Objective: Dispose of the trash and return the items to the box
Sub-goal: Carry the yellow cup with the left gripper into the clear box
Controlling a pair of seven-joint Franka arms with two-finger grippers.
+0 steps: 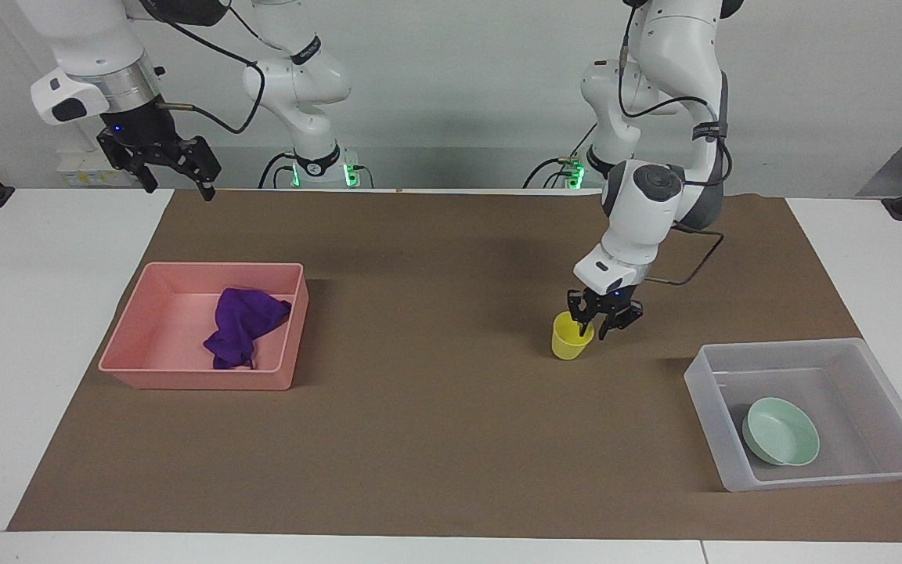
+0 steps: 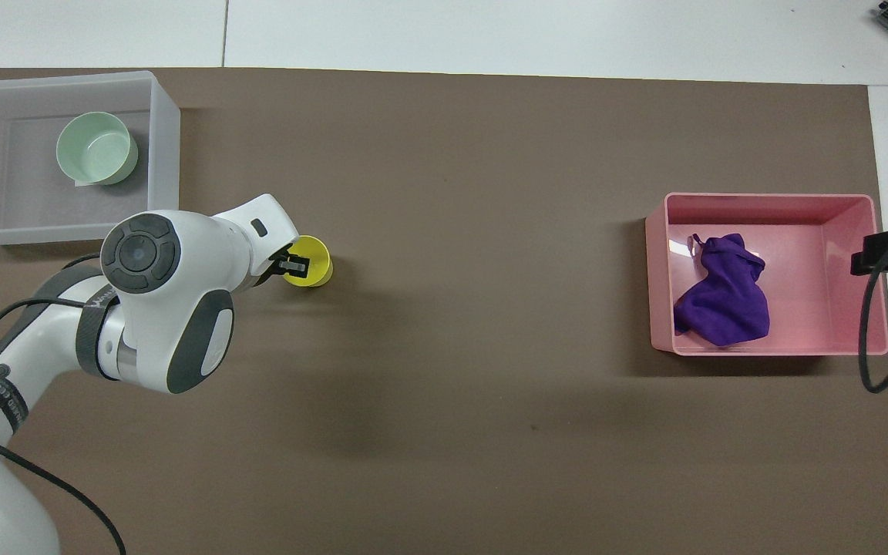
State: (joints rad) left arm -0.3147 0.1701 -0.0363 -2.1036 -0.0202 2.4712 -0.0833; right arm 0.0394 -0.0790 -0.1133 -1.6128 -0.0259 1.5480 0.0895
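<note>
Yellow plastic is drawing the eye at centre-right of the facing view, where the cup (image 1: 572,335) is standing upright on the brown mat (image 1: 435,439). The left gripper (image 1: 593,317) is sitting right at the cup's rim, its fingers still apart, closing over the rim wall, one finger dipping inside the cup. From overhead the same gripper (image 2: 295,265) is covering the edge of the cup (image 2: 311,262) toward the left arm's end of the table.

Down in the lower right of the facing view, the clear box (image 1: 874,352) is holding the green bowl (image 1: 781,431), well apart from the cup. Overhead, box (image 2: 163,139) and bowl (image 2: 96,148) are sitting in the upper left.

Over at middle left of the facing view, the pink tray (image 1: 146,372) is holding the purple rag (image 1: 243,325), crumpled against its wall. High in the upper left, the right gripper (image 1: 177,184) is hanging in the air with its fingers spread wide, waiting over the table edge.
</note>
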